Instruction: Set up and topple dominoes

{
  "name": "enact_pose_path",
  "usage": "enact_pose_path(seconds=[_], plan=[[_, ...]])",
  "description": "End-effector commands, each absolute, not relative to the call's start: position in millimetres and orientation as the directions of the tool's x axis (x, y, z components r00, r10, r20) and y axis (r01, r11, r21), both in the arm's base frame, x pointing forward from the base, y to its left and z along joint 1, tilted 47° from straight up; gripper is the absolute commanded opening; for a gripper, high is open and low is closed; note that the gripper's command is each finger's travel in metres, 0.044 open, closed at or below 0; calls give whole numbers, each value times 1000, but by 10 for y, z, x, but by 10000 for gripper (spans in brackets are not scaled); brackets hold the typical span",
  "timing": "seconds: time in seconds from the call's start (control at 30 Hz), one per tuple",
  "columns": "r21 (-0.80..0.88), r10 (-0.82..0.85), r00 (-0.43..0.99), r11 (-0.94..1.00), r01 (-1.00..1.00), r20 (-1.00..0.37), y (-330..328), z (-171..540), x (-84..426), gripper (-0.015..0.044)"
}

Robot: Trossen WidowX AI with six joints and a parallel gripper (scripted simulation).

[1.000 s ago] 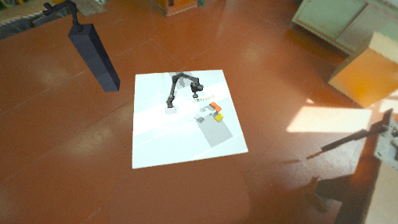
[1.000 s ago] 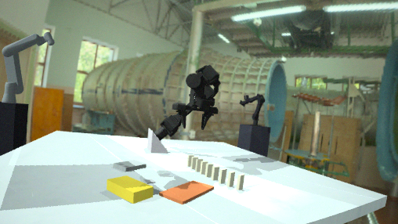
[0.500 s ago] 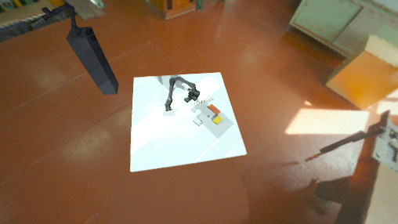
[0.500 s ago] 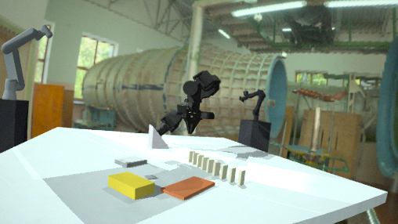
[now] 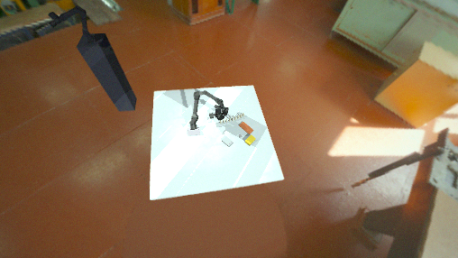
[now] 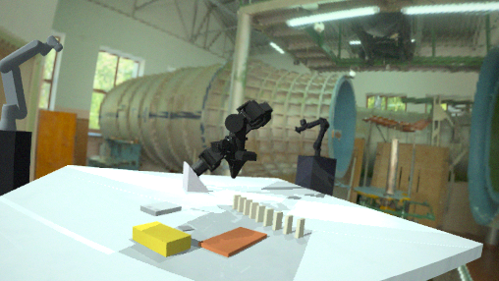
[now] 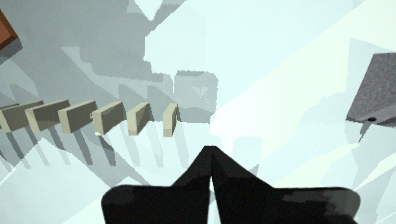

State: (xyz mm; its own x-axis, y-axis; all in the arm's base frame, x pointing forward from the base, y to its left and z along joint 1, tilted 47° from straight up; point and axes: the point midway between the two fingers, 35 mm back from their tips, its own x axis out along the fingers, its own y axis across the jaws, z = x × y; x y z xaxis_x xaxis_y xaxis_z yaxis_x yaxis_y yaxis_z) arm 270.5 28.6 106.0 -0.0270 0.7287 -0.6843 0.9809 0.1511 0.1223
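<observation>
A row of several cream dominoes stands upright on the white table (image 5: 180, 180) (image 6: 393, 246). The end domino nearest the arm (image 6: 237, 202) (image 7: 170, 120) stands upright; the far end domino (image 6: 300, 228) is also upright. In the wrist view the row runs off the left edge. My gripper (image 6: 234, 176) (image 7: 209, 151) is shut with its fingertips together and nothing between them. It hangs above the table, beyond the near end of the row and apart from the dominoes. No loose domino can be made out in these views.
An orange flat block (image 5: 245, 127) (image 6: 235, 241) (image 7: 6, 31) lies beside the row. A yellow block (image 5: 250, 140) (image 6: 161, 239) and a grey flat block (image 5: 227, 142) (image 6: 160, 208) lie farther off. A grey speckled shape (image 7: 375, 90) is at the wrist view's right edge. Shadows cross the table.
</observation>
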Motion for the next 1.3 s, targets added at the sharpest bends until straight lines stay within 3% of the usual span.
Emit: enact_pose_path(seconds=[0.0,1.27], plan=[[122,729,-22,143,982,-684,291,1069,2703,0],[122,727,-20,143,982,-687,457,894,2724,0]])
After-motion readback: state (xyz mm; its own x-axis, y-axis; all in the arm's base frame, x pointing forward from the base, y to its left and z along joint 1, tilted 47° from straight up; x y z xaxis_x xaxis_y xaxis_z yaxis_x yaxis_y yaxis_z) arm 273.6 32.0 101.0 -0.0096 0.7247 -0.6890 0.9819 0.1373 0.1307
